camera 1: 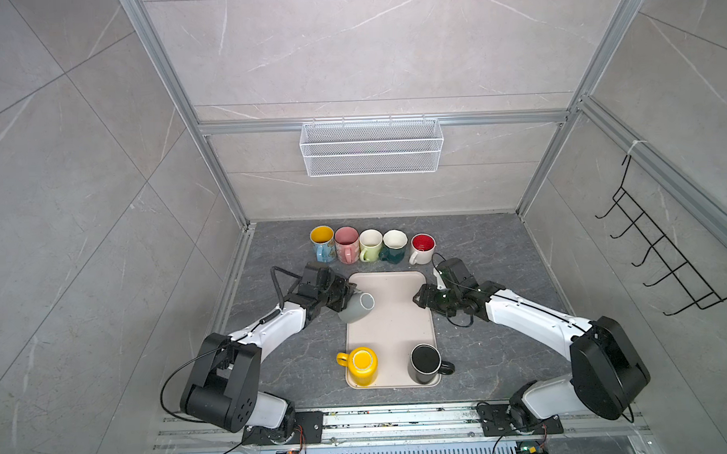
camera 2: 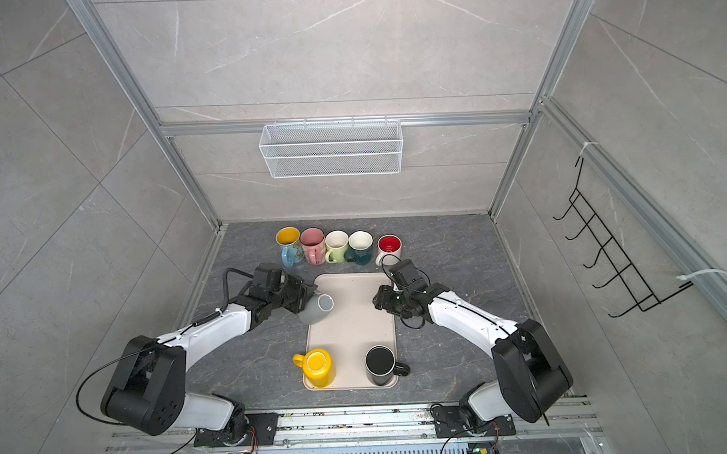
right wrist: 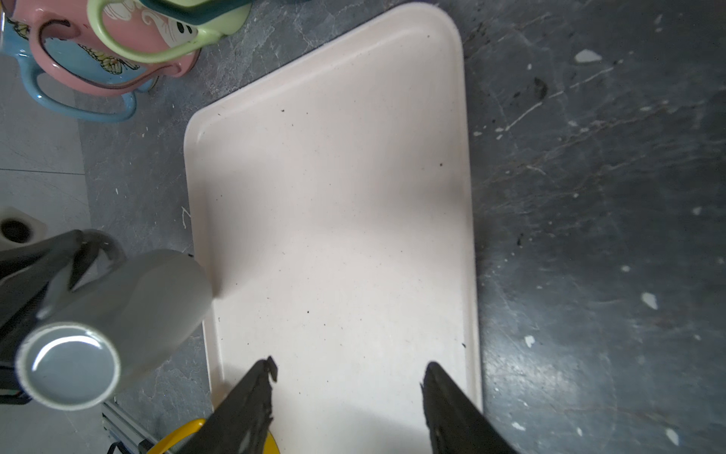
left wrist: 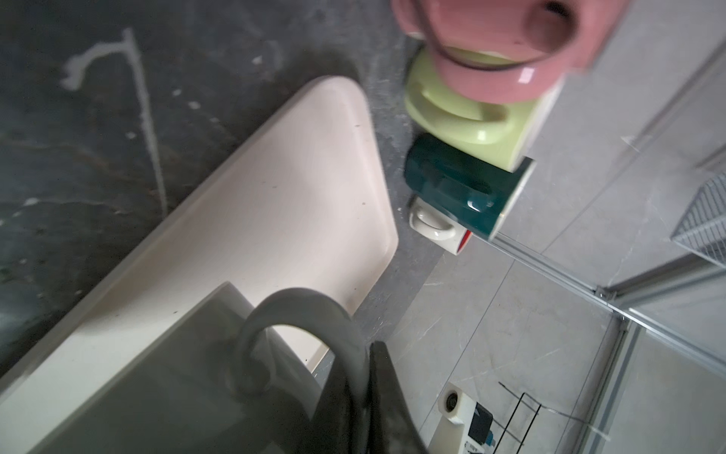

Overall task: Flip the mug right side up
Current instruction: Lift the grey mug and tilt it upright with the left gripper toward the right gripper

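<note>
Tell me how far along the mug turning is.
Done: five mugs stand mouth up in the back row. In hand: the left gripper is shut on the handle of the grey mug, holding it tilted over the edge of the tray, base end raised. Left: the yellow mug and the black mug sit on the tray, apparently base up. The right gripper is open and empty.

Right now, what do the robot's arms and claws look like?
The left arm and right arm are white shells with chunky black joints and looping black cables. The left gripper and right gripper are black, with flat, pointed fingers.
</note>
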Available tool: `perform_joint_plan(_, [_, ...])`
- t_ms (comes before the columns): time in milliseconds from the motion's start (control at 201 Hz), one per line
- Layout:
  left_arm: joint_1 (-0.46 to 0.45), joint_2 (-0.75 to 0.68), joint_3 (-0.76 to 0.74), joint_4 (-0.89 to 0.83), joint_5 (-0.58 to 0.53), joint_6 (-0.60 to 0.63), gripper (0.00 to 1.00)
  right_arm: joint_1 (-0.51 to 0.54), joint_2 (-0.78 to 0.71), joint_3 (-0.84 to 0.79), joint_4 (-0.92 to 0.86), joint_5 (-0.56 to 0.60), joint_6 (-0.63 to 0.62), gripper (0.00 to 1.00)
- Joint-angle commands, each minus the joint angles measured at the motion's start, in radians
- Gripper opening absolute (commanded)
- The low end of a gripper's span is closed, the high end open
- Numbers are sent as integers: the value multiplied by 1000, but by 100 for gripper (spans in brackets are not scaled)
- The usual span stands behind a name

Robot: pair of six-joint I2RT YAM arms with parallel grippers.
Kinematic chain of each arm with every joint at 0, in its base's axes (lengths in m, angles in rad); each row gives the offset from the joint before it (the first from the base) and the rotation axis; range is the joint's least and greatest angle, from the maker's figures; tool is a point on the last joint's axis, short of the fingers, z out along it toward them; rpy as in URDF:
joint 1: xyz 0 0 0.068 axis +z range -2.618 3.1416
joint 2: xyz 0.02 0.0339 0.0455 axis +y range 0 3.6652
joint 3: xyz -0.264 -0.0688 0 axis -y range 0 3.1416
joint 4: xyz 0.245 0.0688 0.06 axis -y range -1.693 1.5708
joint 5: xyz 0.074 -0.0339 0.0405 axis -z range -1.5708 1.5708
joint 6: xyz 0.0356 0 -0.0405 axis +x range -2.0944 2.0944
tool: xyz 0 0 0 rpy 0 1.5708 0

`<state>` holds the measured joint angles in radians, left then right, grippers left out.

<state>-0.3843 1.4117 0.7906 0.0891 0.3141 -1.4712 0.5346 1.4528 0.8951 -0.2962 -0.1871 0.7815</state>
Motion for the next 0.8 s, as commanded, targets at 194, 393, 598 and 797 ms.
perform_joint_plan(194, [-55,-221,86,78,-45,520,0,7,12,44,-30,3,-35,62])
perform_joint_plan(393, [-150,-285,120,41,-72,857,0,9,-3,90,-63,6,-78,61])
perform_joint_plan(598, [-425,-296,157,-8,-348,1329,0,8,-43,146,-108,16,-136,58])
perform_joint_plan(797, [-502,-284,121,77,-497,1491,0,8,-92,177,-153,33,-172,49])
